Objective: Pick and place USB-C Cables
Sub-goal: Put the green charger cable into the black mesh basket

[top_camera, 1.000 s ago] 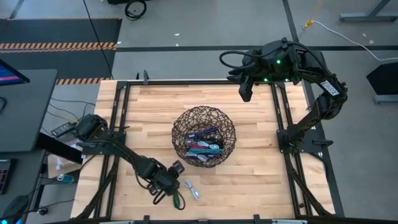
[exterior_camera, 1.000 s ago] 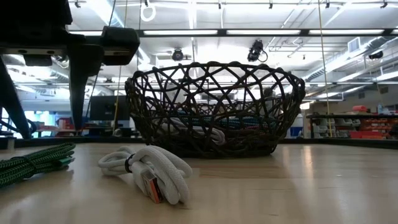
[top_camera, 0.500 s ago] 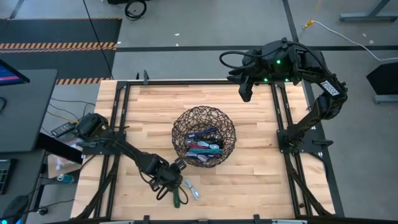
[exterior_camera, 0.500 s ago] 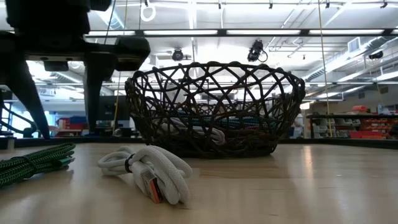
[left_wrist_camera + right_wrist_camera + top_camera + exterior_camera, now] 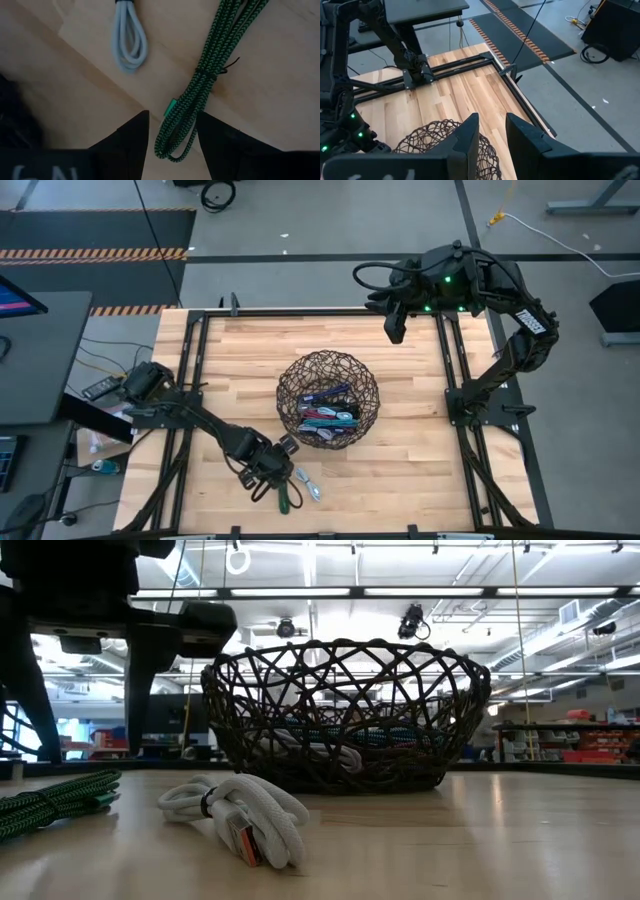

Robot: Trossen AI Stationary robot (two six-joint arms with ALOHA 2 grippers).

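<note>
A green braided cable bundle (image 5: 285, 498) and a silvery light blue one (image 5: 308, 485) lie flat on the table near its near edge, in front of the dark wicker basket (image 5: 328, 400). The basket holds several more bundles (image 5: 330, 417). My left gripper (image 5: 272, 477) hovers open just above the green bundle. In the left wrist view its fingers stand on either side of the looped end of the green bundle (image 5: 192, 100), with the pale bundle (image 5: 129, 40) beyond. My right gripper (image 5: 395, 330) waits open over the far edge.
The basket (image 5: 345, 715) stands at the table's middle, close beyond the two loose bundles (image 5: 240, 815) (image 5: 50, 802). Black frame rails (image 5: 455, 370) run along the table's left, right and far sides. Bare wood lies to the right of the basket.
My left gripper has moved a little toward the table's right and far edge, coming over the green bundle, and stays open. The cables and the basket have not moved.
</note>
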